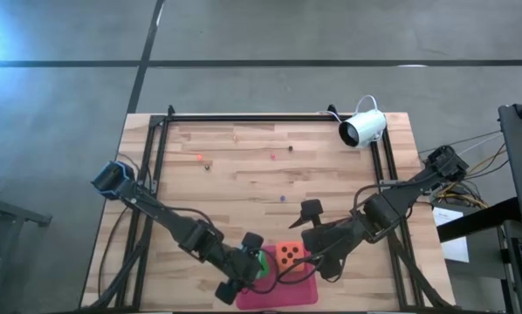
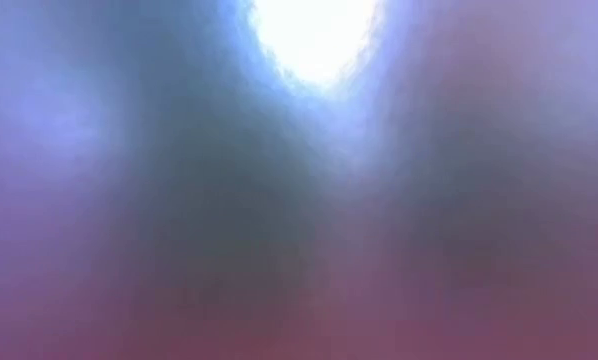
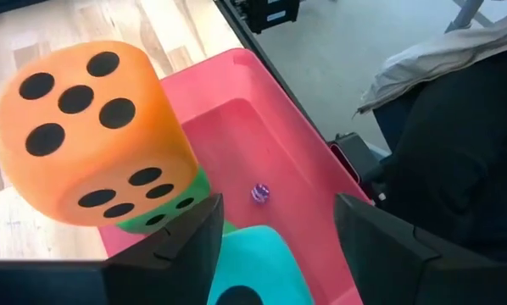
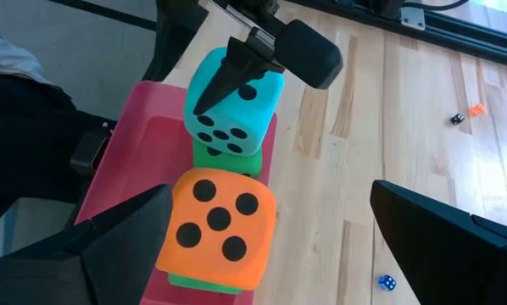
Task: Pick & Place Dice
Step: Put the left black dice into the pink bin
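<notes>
Four dice by my count across the views, all at the pink tray on the table's near edge; from above I see the orange die on the tray's inner side, and the left gripper just beside it over something green; the right gripper hovers on the die's other side, fingers spread wide, holding nothing; wooden table otherwise has only tiny scattered bits and a white camera.

Low view: blocked, a blur, nothing to read.

Left wrist: teal die sits between my two fingers, pinched or nearly so; orange die stacked on a green die right alongside; tray wall beyond.

Right wrist: two stacks side by side, teal die atop green, the left gripper's finger against the teal; orange die atop another green; I judge the left arm nearer, the teal die squarely in its jaws.
</notes>
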Robot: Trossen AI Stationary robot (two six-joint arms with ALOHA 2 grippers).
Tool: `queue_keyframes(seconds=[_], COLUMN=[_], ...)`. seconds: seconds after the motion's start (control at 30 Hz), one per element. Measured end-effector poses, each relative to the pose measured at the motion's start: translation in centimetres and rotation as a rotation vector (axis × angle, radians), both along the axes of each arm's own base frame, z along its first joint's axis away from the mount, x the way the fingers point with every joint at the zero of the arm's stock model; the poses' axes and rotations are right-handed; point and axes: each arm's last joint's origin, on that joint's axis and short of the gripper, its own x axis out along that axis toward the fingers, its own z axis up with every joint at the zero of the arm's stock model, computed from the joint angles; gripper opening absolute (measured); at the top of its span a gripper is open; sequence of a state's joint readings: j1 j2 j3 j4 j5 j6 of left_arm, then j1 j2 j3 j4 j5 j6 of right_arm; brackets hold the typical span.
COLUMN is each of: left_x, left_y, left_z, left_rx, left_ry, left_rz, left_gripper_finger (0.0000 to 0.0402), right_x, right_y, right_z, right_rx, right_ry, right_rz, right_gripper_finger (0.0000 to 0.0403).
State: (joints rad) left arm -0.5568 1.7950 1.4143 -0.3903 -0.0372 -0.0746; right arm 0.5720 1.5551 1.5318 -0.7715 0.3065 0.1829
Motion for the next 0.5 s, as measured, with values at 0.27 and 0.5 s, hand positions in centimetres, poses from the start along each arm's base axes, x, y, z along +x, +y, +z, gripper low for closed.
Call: queue_keyframes(seconds=[0.27, 0.5], left_x=[-0.3, -3.2], left_y=[0.2, 2.4], left_z=[1.7, 5.2], left_rx=[0.013, 0.063], left_ry=[-0.021, 0.002], left_rz=[-0.032, -0.049], left_gripper_finger=[0.0216, 0.0207], right_x=[0.0, 0.0], right_y=[0.0, 0.0], right_z=[0.0, 0.0], right_rx=[0.0, -0.001], right_ry=[0.0, 0.001], right_rz=[0.0, 0.0], right_gripper_finger=[0.04, 0.04])
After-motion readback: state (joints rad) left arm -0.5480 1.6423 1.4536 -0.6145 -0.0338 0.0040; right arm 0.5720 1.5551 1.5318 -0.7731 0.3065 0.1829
